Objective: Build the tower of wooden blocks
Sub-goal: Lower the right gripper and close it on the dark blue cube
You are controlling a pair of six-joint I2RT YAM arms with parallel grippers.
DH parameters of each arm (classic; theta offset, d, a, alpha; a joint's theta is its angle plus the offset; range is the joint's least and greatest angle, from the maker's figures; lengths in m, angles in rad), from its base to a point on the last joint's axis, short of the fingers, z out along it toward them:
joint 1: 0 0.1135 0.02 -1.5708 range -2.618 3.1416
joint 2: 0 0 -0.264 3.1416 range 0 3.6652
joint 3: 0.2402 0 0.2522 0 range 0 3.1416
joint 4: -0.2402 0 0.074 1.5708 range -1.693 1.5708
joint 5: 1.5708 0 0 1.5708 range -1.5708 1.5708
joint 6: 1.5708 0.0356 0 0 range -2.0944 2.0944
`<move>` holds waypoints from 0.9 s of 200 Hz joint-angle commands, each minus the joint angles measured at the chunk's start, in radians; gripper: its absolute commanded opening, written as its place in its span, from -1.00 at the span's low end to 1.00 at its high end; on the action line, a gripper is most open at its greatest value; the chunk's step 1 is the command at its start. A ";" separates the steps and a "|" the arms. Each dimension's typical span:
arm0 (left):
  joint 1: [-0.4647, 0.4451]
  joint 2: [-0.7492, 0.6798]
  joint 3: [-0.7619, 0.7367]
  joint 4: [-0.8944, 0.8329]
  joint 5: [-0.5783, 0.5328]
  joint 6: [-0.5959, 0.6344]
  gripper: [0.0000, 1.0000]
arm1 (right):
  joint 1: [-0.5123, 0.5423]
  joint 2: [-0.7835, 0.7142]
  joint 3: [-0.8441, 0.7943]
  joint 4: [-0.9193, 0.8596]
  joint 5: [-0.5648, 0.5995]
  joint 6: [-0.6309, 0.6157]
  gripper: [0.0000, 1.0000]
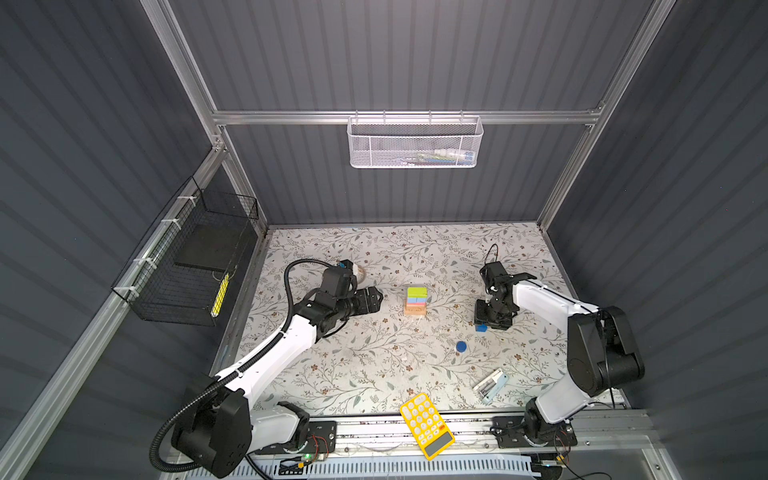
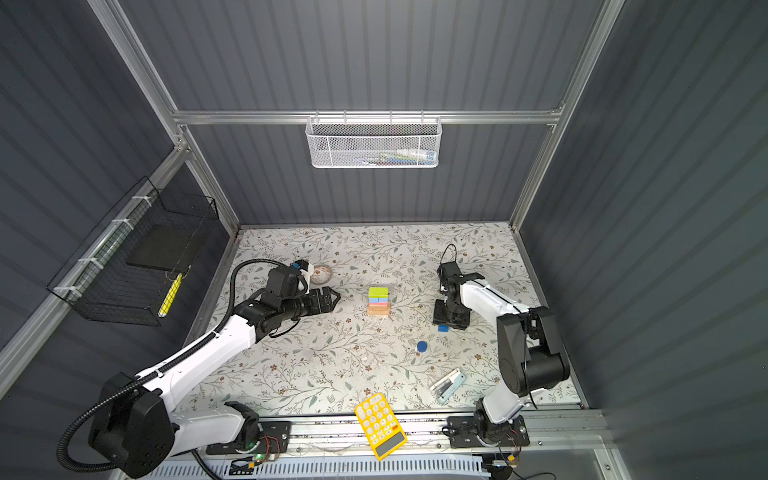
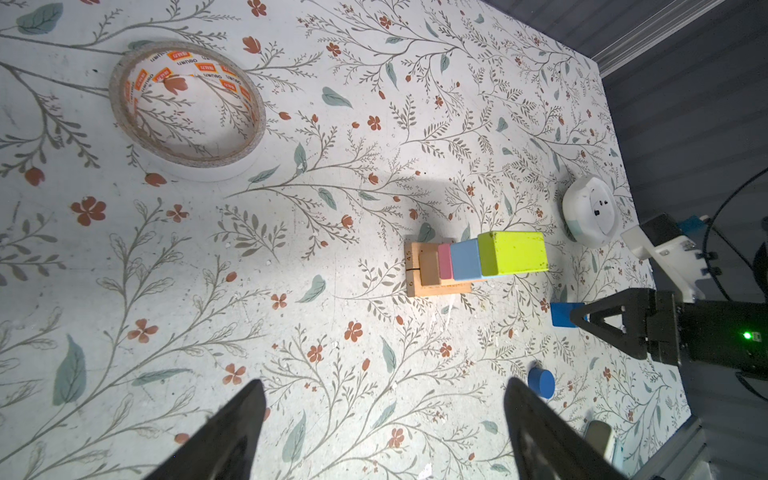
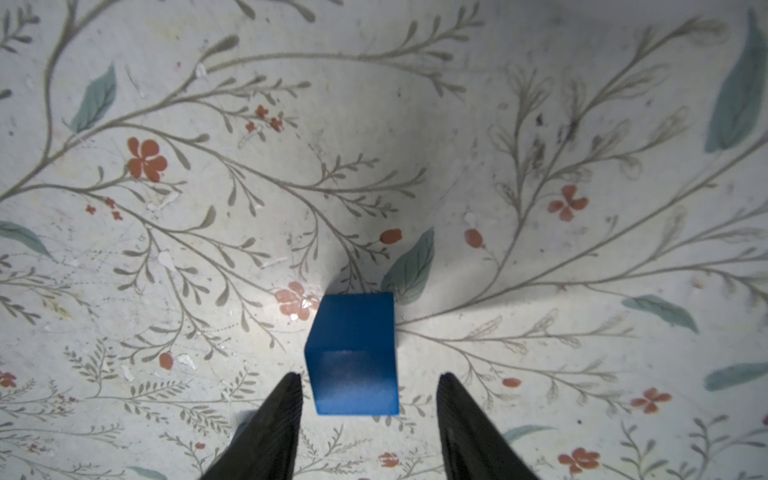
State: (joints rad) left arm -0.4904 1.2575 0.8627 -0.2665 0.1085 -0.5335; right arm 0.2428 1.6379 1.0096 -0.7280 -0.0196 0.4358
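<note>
Right gripper (image 4: pixel 370 375) straddles the dark-blue cube (image 4: pixel 353 353) on the floral mat (image 1: pixel 374 374), well apart from the tower (image 1: pixel 416 301), jaws apart and off-centre — one finger could touch first and skew the cube; left gripper (image 3: pixel 384 381) gapes wide, empty.

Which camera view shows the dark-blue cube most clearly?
The right wrist view: the dark-blue cube is large and sharp, between the fingers of the right hand. In both top views it is a small spot beside that hand; the left wrist view shows it partly hidden.
</note>
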 commanded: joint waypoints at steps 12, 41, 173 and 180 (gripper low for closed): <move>0.006 0.010 0.000 0.003 0.017 0.006 0.80 | -0.004 0.018 0.021 0.004 -0.017 -0.008 0.02; 0.006 0.010 -0.001 0.003 0.016 0.006 0.80 | -0.004 0.020 0.020 0.004 -0.011 -0.008 -0.05; 0.009 0.020 0.010 -0.001 0.025 0.015 0.80 | 0.000 0.052 0.023 0.012 -0.027 -0.010 -0.29; 0.009 0.022 0.012 -0.002 0.025 0.017 0.80 | 0.000 0.052 0.023 0.012 -0.030 -0.010 -0.32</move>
State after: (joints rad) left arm -0.4889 1.2705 0.8627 -0.2672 0.1162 -0.5335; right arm 0.2428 1.6733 1.0134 -0.7082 -0.0391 0.4328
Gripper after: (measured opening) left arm 0.898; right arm 0.358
